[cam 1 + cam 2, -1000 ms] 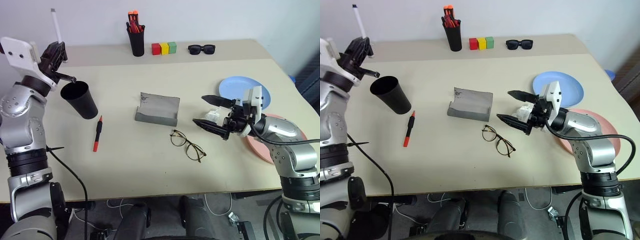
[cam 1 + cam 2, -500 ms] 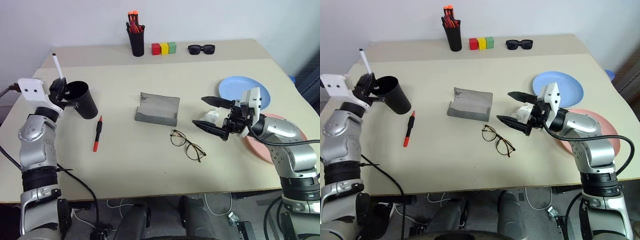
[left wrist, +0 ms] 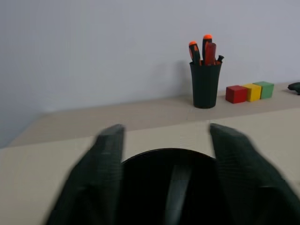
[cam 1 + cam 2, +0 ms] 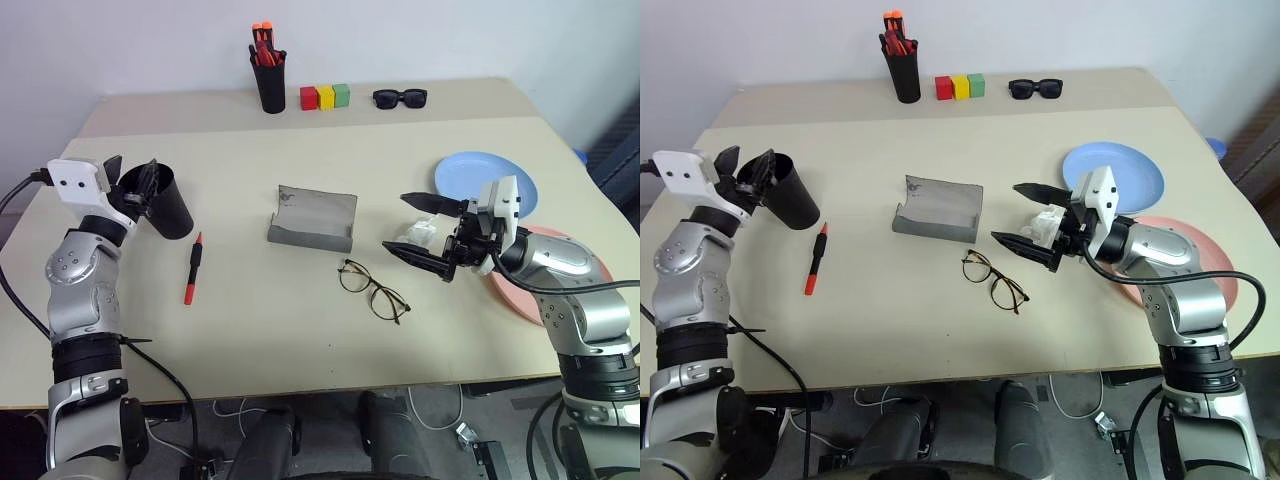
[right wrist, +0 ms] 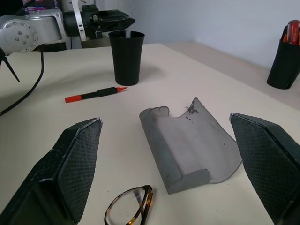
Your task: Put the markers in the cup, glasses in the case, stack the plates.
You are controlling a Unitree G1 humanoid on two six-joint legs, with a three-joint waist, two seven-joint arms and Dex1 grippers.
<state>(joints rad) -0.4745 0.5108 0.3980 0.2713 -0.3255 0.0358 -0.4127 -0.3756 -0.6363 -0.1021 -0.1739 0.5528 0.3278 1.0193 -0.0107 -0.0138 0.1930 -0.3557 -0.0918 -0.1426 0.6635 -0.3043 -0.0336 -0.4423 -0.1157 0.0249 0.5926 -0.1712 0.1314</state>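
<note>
Head views: the white marker held upright a second ago is gone from the left gripper [image 4: 133, 186], which has been lowered to the rim of the smooth black cup [image 4: 168, 202], its fingers now spread. A slim red marker [image 4: 192, 268] lies beside the cup. The matte grey case [image 4: 313, 220] lies open, with the wire-frame glasses [image 4: 373, 291] near it. The right gripper [image 4: 425, 234] is unchanged, fingers apart and empty, beside the round blue plate [image 4: 518, 180] and pink plate [image 4: 598, 264].

Left wrist view: the cup's round mouth [image 3: 168, 159] sits between the parted fingers.

Right wrist view: the case [image 5: 187, 147], glasses [image 5: 127, 212] and marker [image 5: 93, 95] are framed by wide textured pads.
</note>
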